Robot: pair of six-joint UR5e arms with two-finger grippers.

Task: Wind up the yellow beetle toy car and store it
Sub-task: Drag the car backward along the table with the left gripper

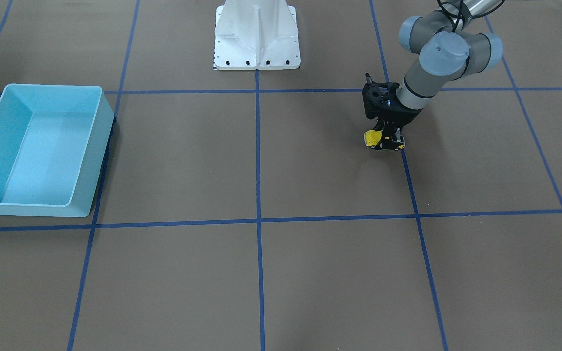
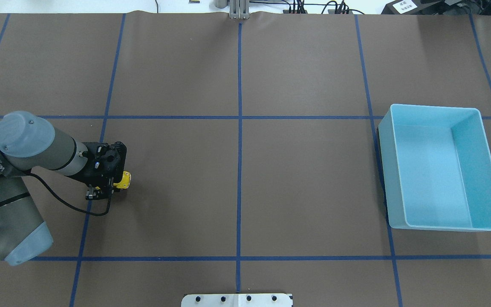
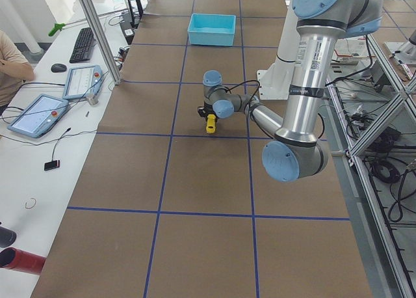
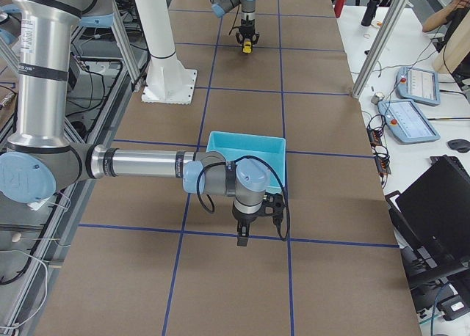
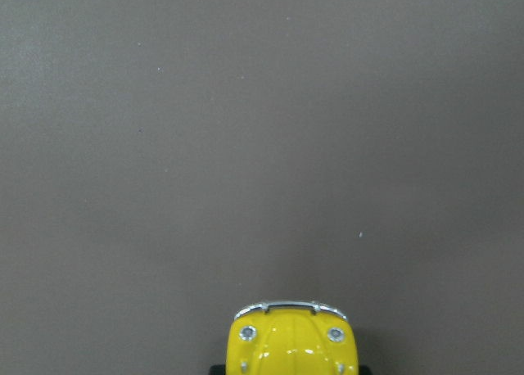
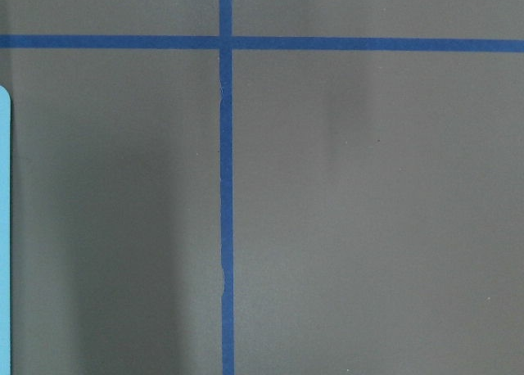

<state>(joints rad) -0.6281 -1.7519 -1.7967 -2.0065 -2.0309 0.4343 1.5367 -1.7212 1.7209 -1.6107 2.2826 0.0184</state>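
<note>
Overhead exterior: yellow beetle toy car (image 2: 123, 179) at mid-left of frame, wheels on the brown bench (image 2: 271, 179) as far as I can judge

- Left tool (image 2: 104, 188) stands over the car's rear half, one finger on each flank. Reads as pinching the car, though the contact itself is hidden under the tool body
- Only the nose shows, sticking out toward frame right
- Left wrist-mounted view: front bumper and headlights at bottom centre, bare bench ahead. This agrees with the car sitting between the fingers, nose forward
- Long axis: left-right across the overhead frame, nose aimed at the light blue bin (image 2: 441, 227) at far right, well apart from the car
- Right tool (image 4: 242, 240) shows only in the exterior right view, hanging just beside the bin. Cannot tell if its fingers are spread or pressed together

Judgement: winding is the step in hand. The pull-back should run along the long axis, tail-first toward frame left, wheels kept pressed on the bench. The left arm holds the car and the right arm is nearer the bin
</note>
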